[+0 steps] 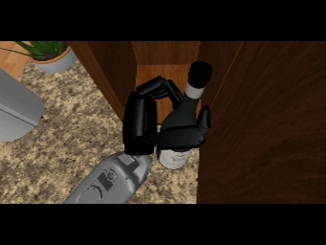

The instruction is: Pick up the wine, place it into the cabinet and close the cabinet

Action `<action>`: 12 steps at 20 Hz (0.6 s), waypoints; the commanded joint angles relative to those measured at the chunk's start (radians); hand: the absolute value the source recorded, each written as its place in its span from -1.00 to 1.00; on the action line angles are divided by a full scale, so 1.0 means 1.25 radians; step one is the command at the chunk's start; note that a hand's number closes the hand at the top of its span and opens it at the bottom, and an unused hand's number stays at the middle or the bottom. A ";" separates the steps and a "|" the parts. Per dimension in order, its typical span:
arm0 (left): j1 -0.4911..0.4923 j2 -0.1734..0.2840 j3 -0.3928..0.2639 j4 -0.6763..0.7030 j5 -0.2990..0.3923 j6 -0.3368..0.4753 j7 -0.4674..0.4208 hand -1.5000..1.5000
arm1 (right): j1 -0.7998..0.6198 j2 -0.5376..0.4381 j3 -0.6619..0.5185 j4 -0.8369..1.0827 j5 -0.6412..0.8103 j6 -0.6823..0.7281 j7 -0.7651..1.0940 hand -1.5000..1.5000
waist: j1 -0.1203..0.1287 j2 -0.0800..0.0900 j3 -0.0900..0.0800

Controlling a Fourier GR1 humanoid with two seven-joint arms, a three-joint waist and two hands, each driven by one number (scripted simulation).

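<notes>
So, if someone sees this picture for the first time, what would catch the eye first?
First, the black hand in the middle, curled round a dark wine bottle that tilts its neck into the open wooden cabinet. Next, the big dark cabinet door filling the right side. Last, at the upper left of the speckled counter, a potted plant and a grey appliance.
</notes>
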 commanded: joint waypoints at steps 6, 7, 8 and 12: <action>0.025 0.000 -0.002 0.098 0.095 -0.006 -0.152 1.00 | -0.025 -0.005 -0.005 -0.118 -0.063 -0.048 0.090 -1.00 | 0.004 0.000 0.000; 0.024 0.000 0.027 0.110 0.073 -0.022 -0.138 1.00 | -0.034 -0.004 -0.004 -0.147 -0.054 -0.064 0.102 -1.00 | 0.004 -0.001 0.000; 0.071 0.000 -0.009 0.095 0.061 -0.021 -0.177 1.00 | -0.034 -0.014 -0.023 -0.121 -0.081 -0.052 0.100 -1.00 | 0.006 -0.001 0.000; 0.067 0.011 0.021 0.192 0.060 -0.055 -0.219 1.00 | -0.019 -0.008 -0.012 -0.118 -0.065 -0.032 0.070 -1.00 | 0.004 0.000 0.000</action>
